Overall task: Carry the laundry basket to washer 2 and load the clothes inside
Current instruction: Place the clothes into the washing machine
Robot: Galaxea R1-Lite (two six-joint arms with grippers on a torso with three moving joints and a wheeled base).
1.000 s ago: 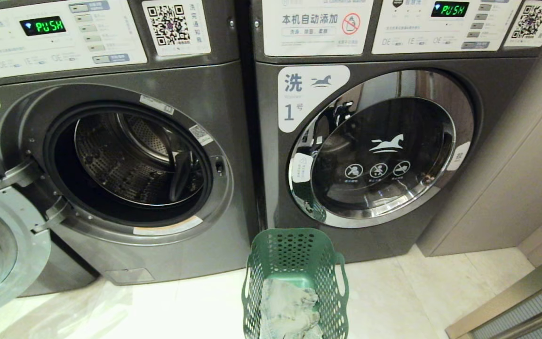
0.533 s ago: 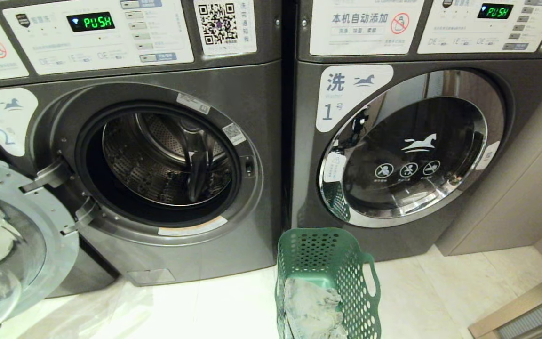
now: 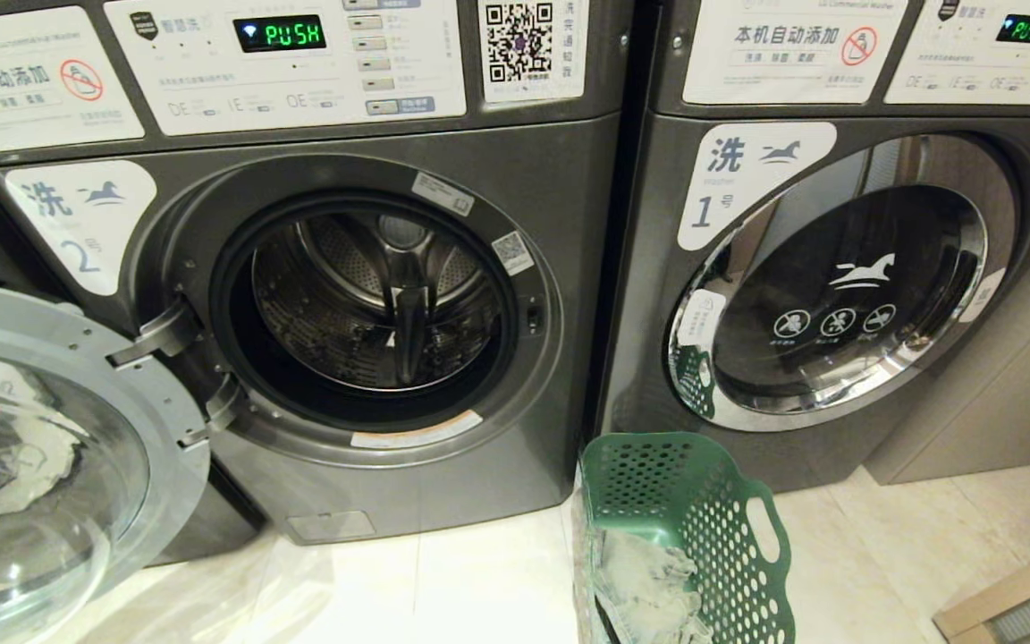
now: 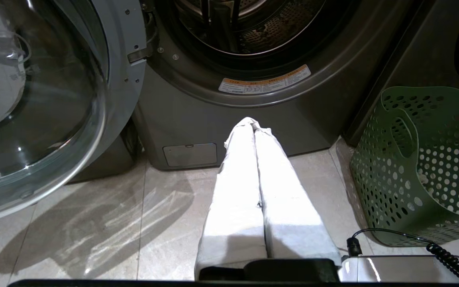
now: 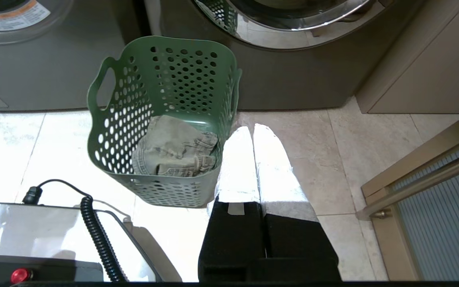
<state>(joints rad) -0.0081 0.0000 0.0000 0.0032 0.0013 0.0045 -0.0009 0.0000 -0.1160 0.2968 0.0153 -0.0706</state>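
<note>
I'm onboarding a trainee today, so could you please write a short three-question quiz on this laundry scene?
1. True or false: the dark grey front-loading washer labelled 2 has its door open.
2. What lies inside the green perforated plastic laundry basket?
3. The left tool is: A open, B shut and empty, C shut on cloth.

Key: 1 true. 2 a grey-beige denim garment. 3 B.
</note>
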